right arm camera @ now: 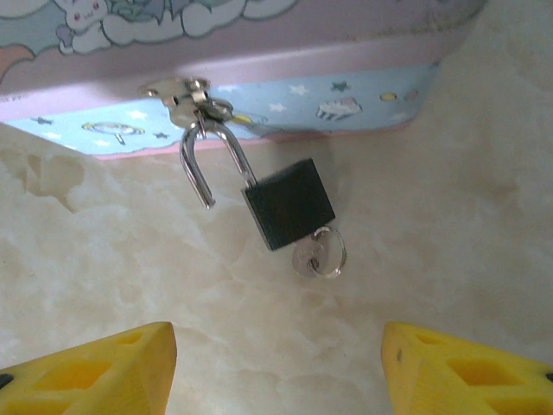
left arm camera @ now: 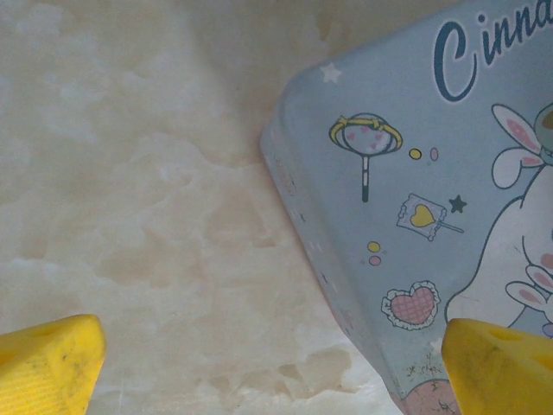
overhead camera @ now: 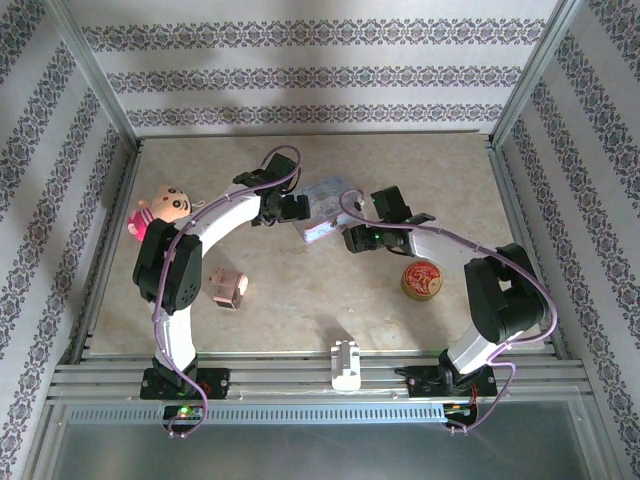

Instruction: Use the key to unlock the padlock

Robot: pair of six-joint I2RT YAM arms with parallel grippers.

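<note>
In the right wrist view the dark-grey padlock (right arm camera: pixel 288 204) lies on the beige surface in front of the pale-blue cartoon tin (right arm camera: pixel 259 60). Its silver shackle (right arm camera: pixel 197 169) is hooked through the tin's hasp (right arm camera: pixel 183 90), and one leg stands free of the body. The small silvery key (right arm camera: pixel 309 258) sits in the lock's bottom, with its ring (right arm camera: pixel 333 252) beside it. My right gripper (right arm camera: pixel 276 380) is open, a short way back from the key and touching nothing. My left gripper (left arm camera: pixel 276 372) is open at the tin's corner (left arm camera: pixel 415 199), one yellow finger (left arm camera: pixel 501 367) over the lid's edge.
From above, the tin (overhead camera: pixel 322 208) lies mid-table between the left gripper (overhead camera: pixel 290 208) and the right gripper (overhead camera: pixel 355 238). A doll (overhead camera: pixel 160 210) lies at the left, a small pink block (overhead camera: pixel 228 290) near the left arm, a round red-gold tin (overhead camera: pixel 422 280) at the right, and a white plastic block (overhead camera: pixel 346 365) on the front rail.
</note>
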